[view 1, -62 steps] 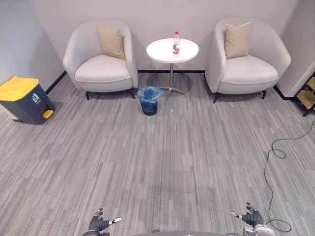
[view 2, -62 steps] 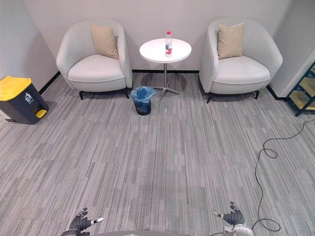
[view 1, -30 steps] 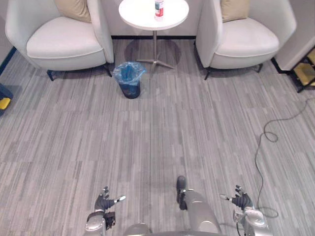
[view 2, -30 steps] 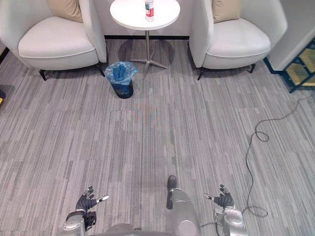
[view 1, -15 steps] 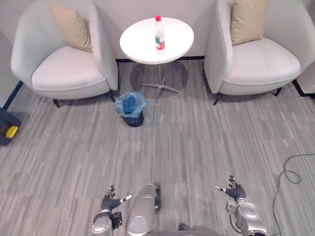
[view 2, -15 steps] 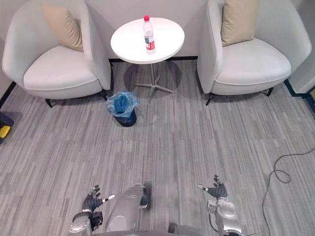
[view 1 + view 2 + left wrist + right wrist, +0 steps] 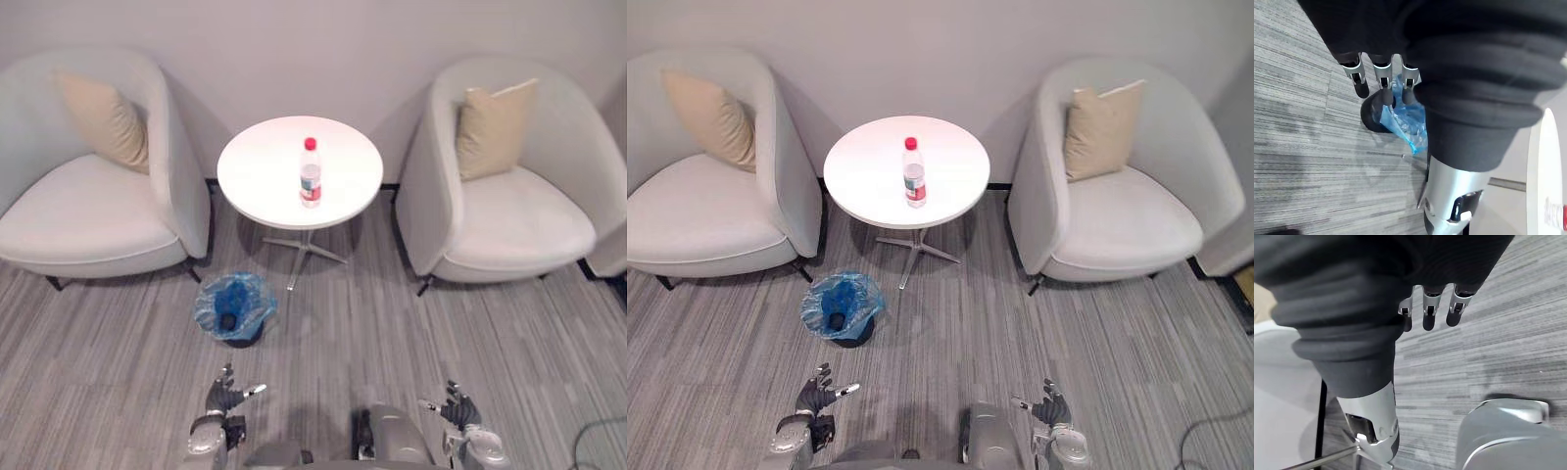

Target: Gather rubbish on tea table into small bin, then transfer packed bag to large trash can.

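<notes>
At the far left stands a pale left armchair [image 7: 88, 215] with a tan left cushion [image 7: 103, 119] leaning against its back. Just in front of that chair's inner corner, on the grey striped carpet [image 7: 118, 343], stands the small bin [image 7: 233, 306], dark and lined with a blue plastic bag whose rim is rumpled over the edge. It is upright, between the left armchair and the foot of the table.

The left hand [image 7: 223, 399] hangs low over the carpet, near the small bin but apart from it. Its fingers [image 7: 1359, 81] are straight and slightly spread, its thumb sticks out to the side, and it holds nothing. In the left wrist view the bin and its blue bag show past the fingertips.

The round white table [image 7: 265, 176] stands on a thin metal stem between the two chairs, against the wall. The plastic bottle [image 7: 311, 174], clear with a red cap and a label, stands upright toward the front of the tabletop.

The right hand [image 7: 458, 411] hangs low over the carpet as well, well apart from the table. Its fingers [image 7: 1428, 313] are straight and loosely spread, and it is empty.

At the right is the right armchair [image 7: 519, 220], with a tan right cushion [image 7: 493, 127] propped against its back.
</notes>
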Controlling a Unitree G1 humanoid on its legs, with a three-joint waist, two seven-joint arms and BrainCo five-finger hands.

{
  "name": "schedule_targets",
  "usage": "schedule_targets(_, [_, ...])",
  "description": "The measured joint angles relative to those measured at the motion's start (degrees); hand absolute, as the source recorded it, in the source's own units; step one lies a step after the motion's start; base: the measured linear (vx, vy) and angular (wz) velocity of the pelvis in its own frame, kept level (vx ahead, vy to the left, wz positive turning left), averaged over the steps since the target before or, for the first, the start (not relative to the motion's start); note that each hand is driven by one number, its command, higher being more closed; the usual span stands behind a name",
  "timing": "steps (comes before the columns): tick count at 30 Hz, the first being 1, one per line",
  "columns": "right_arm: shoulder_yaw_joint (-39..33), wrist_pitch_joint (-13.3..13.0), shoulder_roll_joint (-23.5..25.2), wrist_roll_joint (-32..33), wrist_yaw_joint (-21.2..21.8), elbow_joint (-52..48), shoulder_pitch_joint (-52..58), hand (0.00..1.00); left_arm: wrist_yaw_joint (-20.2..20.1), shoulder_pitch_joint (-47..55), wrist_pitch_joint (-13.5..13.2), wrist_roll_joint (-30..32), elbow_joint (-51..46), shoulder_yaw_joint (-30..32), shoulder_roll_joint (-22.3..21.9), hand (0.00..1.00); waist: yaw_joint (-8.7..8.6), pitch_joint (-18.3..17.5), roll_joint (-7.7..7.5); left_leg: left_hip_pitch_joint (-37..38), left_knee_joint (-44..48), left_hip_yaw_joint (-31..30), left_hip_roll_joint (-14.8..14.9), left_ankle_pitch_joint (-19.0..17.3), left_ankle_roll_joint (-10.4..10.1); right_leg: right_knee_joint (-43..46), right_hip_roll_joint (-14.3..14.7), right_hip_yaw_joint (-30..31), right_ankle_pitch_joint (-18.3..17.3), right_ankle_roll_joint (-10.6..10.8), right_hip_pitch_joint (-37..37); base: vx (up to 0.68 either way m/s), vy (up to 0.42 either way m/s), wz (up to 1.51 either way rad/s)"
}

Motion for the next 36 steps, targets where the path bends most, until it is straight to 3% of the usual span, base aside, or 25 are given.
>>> schedule_targets(1, [0.26, -0.03, -0.06, -0.01, 0.02, -2.07, 0.08, 0.0, 0.0, -0.38, 0.12, 0.06, -0.03, 1.09, -1.22, 0.0, -0.37, 0.18, 0.53, -4.51, 10.39, 1.13, 0.3, 2.37, -3.68, -1.39, 0.11, -2.34, -1.34, -0.57, 2.64, 0.56, -0.224, 0.82])
schedule_targets(2, [1.28, -0.01, -0.25, 0.03, -0.22, -4.07, 0.48, 0.0, 0.01, -0.61, 0.14, 0.04, -0.15, 1.89, -2.29, 0.0, 0.18, 0.51, 0.7, -10.44, 23.56, 4.26, 2.15, 7.03, -4.38, -4.36, 0.17, -3.75, -2.71, -1.33, 7.68, 0.53, -0.205, 0.82])
schedule_targets(3, [1.36, -0.03, -0.05, 0.03, -0.3, -4.89, 0.47, 0.0, -0.01, -0.54, 0.14, 0.05, -0.4, 1.94, -2.53, 0.0, 0.49, 0.6, 0.78, -12.62, 29.01, 6.59, 3.76, 6.52, -4.06, -5.69, 0.57, -4.2, -3.02, -1.72, 10.3, 0.5, -0.16, 0.6])
schedule_targets(4, [1.19, -0.06, 0.59, 0.18, -0.59, -6.36, 0.44, 0.0, -0.04, -0.47, 0.16, 0.04, -1.09, 1.63, -2.82, 0.0, 1.09, 0.86, 0.55, -15.77, 34.18, 10.58, 6.15, 4.29, -2.29, -7.69, 0.76, -5.0, -3.52, -2.49, 14.76, 0.43, -0.13, 0.26])
schedule_targets(6, [0.93, -0.75, 0.84, 0.36, -0.69, -8.33, -0.25, 0.0, -0.06, -0.67, 0.07, 0.0, -2.43, 1.18, -3.62, 0.0, 2.09, 0.82, -0.06, -19.08, 30.39, 15.77, 7.3, 1.87, -2.27, -9.79, 0.0, -5.07, -3.6, -2.58, 18.68, 0.38, -0.1, 0.09])
schedule_targets(7, [0.72, -1.03, 0.88, 0.38, -0.66, -9.24, -0.99, 0.0, -0.07, -0.51, 0.01, 0.0, -2.83, 1.09, -3.9, 0.0, 2.13, 0.82, -0.13, -20.65, 22.62, 18.08, 7.22, 1.86, -2.5, -10.52, -0.6, -5.11, -3.83, -2.23, 19.89, 0.31, -0.023, -0.06])
schedule_targets(8, [0.53, -1.46, 0.62, 0.39, -0.66, -9.93, -1.4, 0.0, -0.05, -0.6, -0.02, 0.0, -3.07, 0.66, -3.94, 0.0, 2.09, 0.78, 0.77, -21.13, 11.58, 19.39, 7.16, 3.89, -3.59, -10.69, -0.5, -4.94, -4.95, -0.87, 20.77, 0.34, 0.025, -0.1])
schedule_targets(9, [0.47, -1.52, 0.39, 0.38, -0.65, -10.32, -1.2, 0.0, -0.07, -0.41, -0.02, 0.0, -3.23, 0.48, -4.01, 0.0, 2.02, 0.4, 1.61, -21.16, 7.03, 19.39, 7.12, 6.74, -3.89, -10.61, 0.07, -4.9, -5.83, -0.3, 20.95, 0.28, 0.063, -0.15])
schedule_targets(10, [0.02, -1.32, 0.11, 0.36, -0.69, -10.3, -0.92, 0.0, -0.04, 0.36, 0.01, -0.01, -3.1, 0.3, -4.08, 0.0, 1.92, -0.14, 3.96, -21.13, 2.63, 18.18, 6.95, 12.75, 0.7, -10.04, 1.25, -4.32, -9.22, 1.17, 21.75, 0.3, 0.106, 0.0])
schedule_targets(12, [0.06, -0.73, 0.86, -0.18, -0.67, -10.95, 0.9, 0.0, 0.02, 1.09, -0.05, 0.0, -2.96, 0.28, -3.08, 0.0, 1.77, -0.25, 0.3, -18.23, 0.39, 19.23, 3.41, 11.23, 1.47, -4.1, -3.17, -3.19, -13.94, 2.78, 20.84, 0.27, 0.08, 0.06])
schedule_targets(14, [0.22, -0.62, 1.09, -0.71, -0.69, -11.31, 1.28, 0.0, 0.05, 1.71, -0.02, -0.01, -2.77, 0.28, -2.94, 0.0, 1.97, -0.2, -1.19, -17.56, 1.4, 20.53, 2.24, 8.7, 1.56, 1.07, -5.03, -1.99, -16.41, 3.69, 19.12, 0.17, 0.067, -0.21])
schedule_targets(16, [1.1, -0.56, 1.15, -2.3, -0.99, -11.83, 1.0, 0.0, 0.13, 2.49, 0.03, -0.44, -2.63, 0.14, -2.67, 0.0, 2.19, -0.07, -1.54, -16.26, 1.82, 21.51, 2.08, 6.82, 2.59, 11.75, -5.81, 0.17, -16.15, 4.97, 14.83, 0.2, 0.102, -0.25])
schedule_targets(17, [1.36, -0.47, 1.71, -2.5, -1.03, -13.15, 1.28, 0.0, 0.11, 2.46, 0.06, -0.43, -2.63, -0.23, -1.78, 0.0, 1.78, 0.1, -1.67, -14.8, 1.75, 21.27, 1.97, 6.11, 3.22, 19.97, -5.87, 1.78, -14.47, 6.97, 11.23, 0.17, 0.046, 0.09])
schedule_targets(18, [1.57, -0.47, 1.99, -2.69, -1.17, -15.45, 2.41, 0.0, 0.12, 2.46, 0.14, -0.36, -2.62, -0.77, -1.27, 0.0, 1.52, 0.05, -1.74, -13.24, 1.74, 20.4, 1.95, 5.48, 3.57, 23.49, -5.69, 3.15, -15.59, 6.24, 9.93, 0.18, 0.025, 0.25])
schedule_targets(21, [2.93, -0.63, 1.45, -4.83, -1.83, -22.4, 5.1, 0.0, 0.2, 2.24, 0.1, 0.05, -3.24, -1.03, 0.03, 0.0, 1.25, -0.47, -2.17, -11.65, 1.51, 18.3, 1.9, 4.96, 3.03, 20.0, -4.35, 5.27, -17.23, 5.49, 7.05, 0.17, -0.044, 0.46])
schedule_targets(23, [2.93, -1.41, 1.41, -5.19, -1.94, -25.63, 5.62, 0.0, 0.29, 2.39, -0.04, 0.48, -3.55, -1.06, 0.65, 0.0, 0.42, -1.05, -3.09, -11.49, 1.48, 16.5, 1.59, 4.93, 2.57, 12.66, -3.62, 6.77, -16.49, 5.11, 6.43, 0.19, -0.111, 0.66])
schedule_targets(24, [3.14, -1.86, 1.46, -5.84, -1.98, -27.77, 5.65, 0.0, 0.34, 2.71, -0.08, 0.55, -3.56, -1.07, 1.26, 0.0, 0.37, -1.68, -4.35, -11.43, 1.54, 15.64, 0.19, 4.66, 1.87, 5.42, -4.16, 7.52, -9.85, 3.98, 6.46, 0.19, -0.148, 0.49])
schedule_targets(25, [3.31, -2.03, 1.07, -6.43, -2.0, -28.73, 5.56, 0.0, 0.4, 2.69, 0.12, 0.72, -3.03, -1.03, 0.88, 0.0, 0.04, -1.83, -4.73, -11.05, 1.83, 14.45, 0.04, 4.24, 1.21, 4.71, -4.36, 7.47, -9.29, 4.84, 6.74, 0.22, -0.18, 0.38])
schedule_targets(29, [5.9, -3.32, -0.55, -8.71, -1.37, -35.55, 5.85, 0.0, 0.07, 4.15, -0.16, 1.56, -3.4, -1.47, -0.66, 0.0, 0.72, -3.0, -0.8, -10.32, -3.11, 13.1, 1.63, 5.96, -0.93, -2.46, -2.28, 6.61, -6.44, 3.31, 9.01, 0.16, -0.115, 0.04])
schedule_targets(36, [8.09, -3.97, -1.26, -9.42, 0.49, -36.07, 5.58, 0.0, -0.41, 4.93, -0.24, 1.75, -3.24, -1.56, -0.46, 0.0, 0.19, -3.11, -0.85, -7.26, -8.19, 10.98, 2.3, 8.08, -1.74, -9.74, -1.51, 4.53, -3.81, 2.53, 13.99, 0.05, -0.048, 0.13])
